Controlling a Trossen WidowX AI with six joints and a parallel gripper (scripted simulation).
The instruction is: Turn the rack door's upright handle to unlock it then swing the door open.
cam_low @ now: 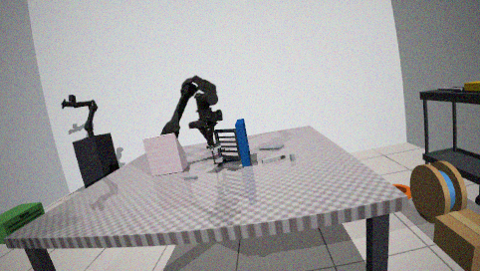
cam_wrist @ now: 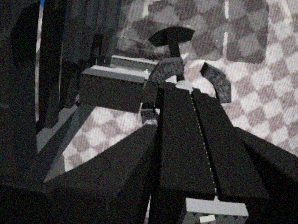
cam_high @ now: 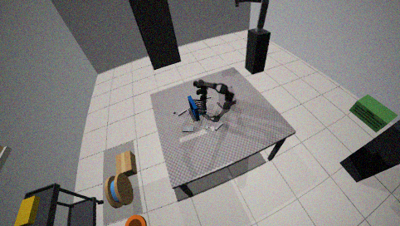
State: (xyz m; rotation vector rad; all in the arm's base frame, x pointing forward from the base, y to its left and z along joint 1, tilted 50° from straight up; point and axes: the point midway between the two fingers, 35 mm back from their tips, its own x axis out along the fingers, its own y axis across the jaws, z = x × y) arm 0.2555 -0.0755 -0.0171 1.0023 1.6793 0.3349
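Dark marks on the green box (cam_high: 373, 111) (cam_low: 21, 220) are too blurred to read.

On the table (cam_high: 224, 154) (cam_low: 224, 209), the box (cam_low: 165, 154) stands left of the rack (cam_low: 242, 142).
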